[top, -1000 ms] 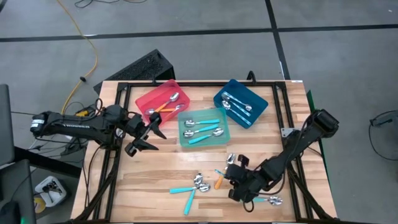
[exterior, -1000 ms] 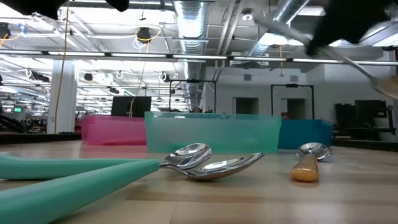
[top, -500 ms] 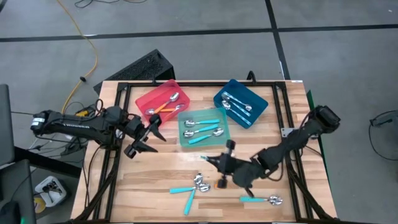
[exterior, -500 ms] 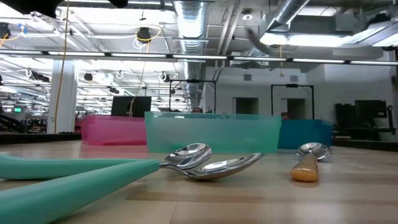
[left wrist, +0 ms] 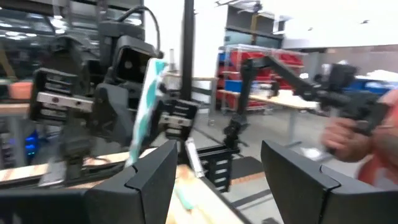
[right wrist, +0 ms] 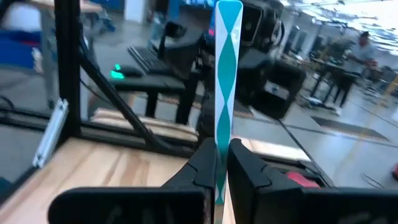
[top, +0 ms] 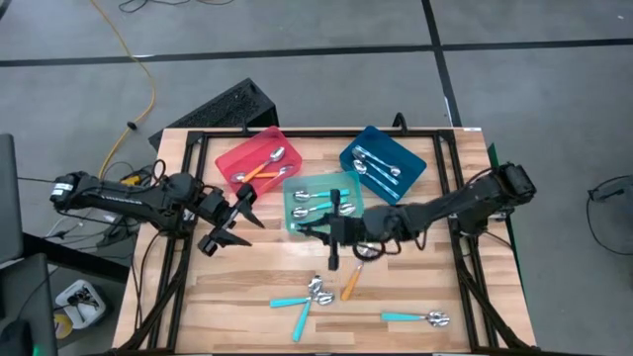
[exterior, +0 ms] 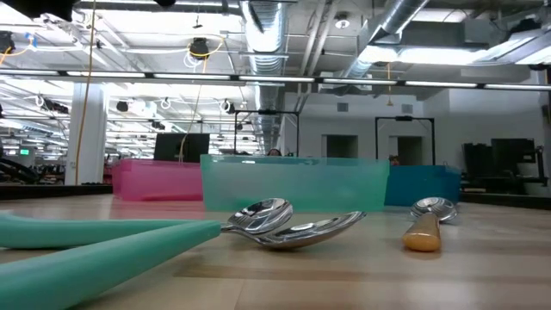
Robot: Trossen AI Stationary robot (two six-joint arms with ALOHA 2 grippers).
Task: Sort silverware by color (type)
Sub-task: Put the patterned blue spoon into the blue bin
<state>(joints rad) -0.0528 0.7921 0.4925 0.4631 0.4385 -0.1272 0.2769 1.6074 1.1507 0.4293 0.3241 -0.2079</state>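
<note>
A spoon with a white handle patterned in teal diamonds (right wrist: 227, 74) stands upright, pinched by its lower handle between the pressed-together jaws of the right gripper (top: 333, 237), which hangs at the six o'clock edge of the teal tray (top: 354, 190); presumably it belongs with the pale spoons, not the teal ones. Its bowl is hidden among the jaws. Teal spoons already lie in that tray, orange ones in the red tray (top: 229, 158) at ten o'clock, pale ones in the blue tray (top: 415, 170) at two o'clock. More spoons wait on the worktop (top: 237, 297) at six o'clock. The left gripper (top: 229, 222) idles at nine o'clock, jaws spread, empty.
</note>
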